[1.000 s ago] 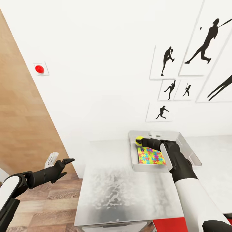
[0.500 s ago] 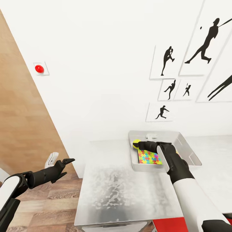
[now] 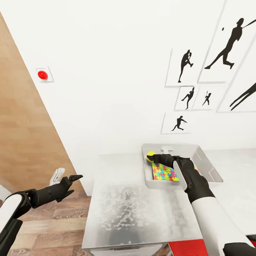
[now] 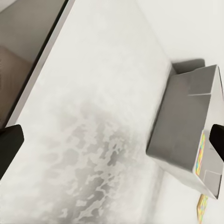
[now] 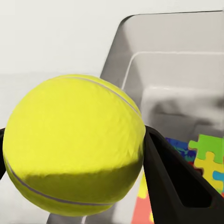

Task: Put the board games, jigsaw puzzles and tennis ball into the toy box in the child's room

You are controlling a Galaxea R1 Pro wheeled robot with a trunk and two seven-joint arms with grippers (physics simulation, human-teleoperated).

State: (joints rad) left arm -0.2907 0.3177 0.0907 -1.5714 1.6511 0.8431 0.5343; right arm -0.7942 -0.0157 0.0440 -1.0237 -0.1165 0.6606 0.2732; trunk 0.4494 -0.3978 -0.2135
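A pale table (image 3: pixel 135 209) stands against the white wall. At its back sits the grey toy box (image 3: pixel 209 167), a colourful jigsaw puzzle (image 3: pixel 164 172) lying inside. The right gripper (image 3: pixel 152 158), fingers clamped on the tennis ball (image 3: pixel 150 154), holds it over the box's left end. The left gripper (image 3: pixel 74 180) hangs left of the table, fingers apart.

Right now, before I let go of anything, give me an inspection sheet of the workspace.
Surface: metal table, mottled reflective top.
Job's things: tennis ball held over toy box; jigsaw puzzle lying inside the box.
Clutter: nothing seen.
Grippers: right gripper shut on the tennis ball above the box; left gripper open, off the table's side.
Cables: nothing seen.
Surroundings: white wall, silhouette posters, red button, wood floor.
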